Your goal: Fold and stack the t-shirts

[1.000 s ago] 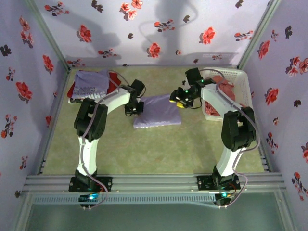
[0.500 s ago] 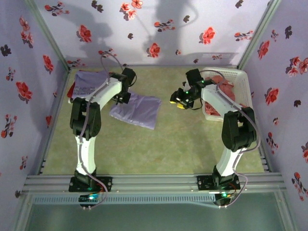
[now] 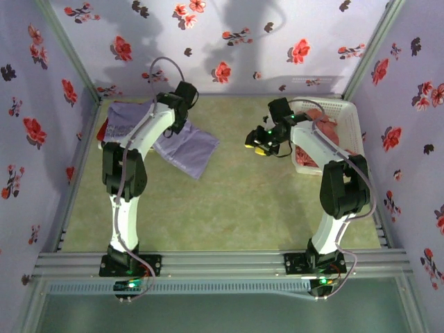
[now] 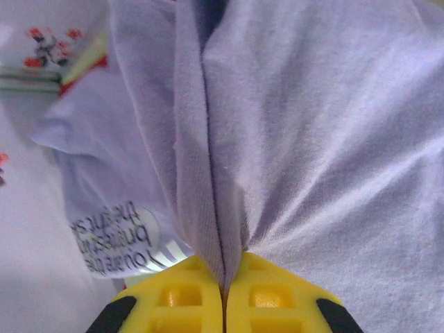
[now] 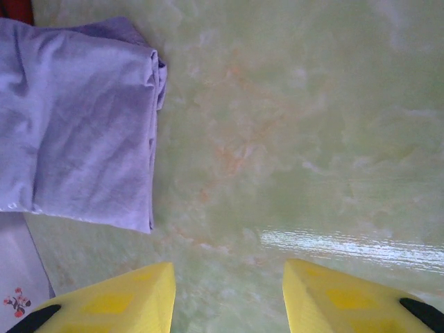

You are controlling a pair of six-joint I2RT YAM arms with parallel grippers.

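The left gripper (image 4: pixel 223 291) is pinched tight on a fold of the plain lavender cotton t-shirt (image 3: pixel 187 147), which is left of centre in the top view, just beside the purple dark-lettered t-shirt (image 3: pixel 128 121) at upper left. It would be best to lower it squarely onto that shirt and match the edges before letting go. The right gripper (image 5: pixel 229 291) hovers half-open and empty over the green surface (image 5: pixel 312 139). A white printed patch (image 4: pixel 114 243) partly reads "You are the brightest".
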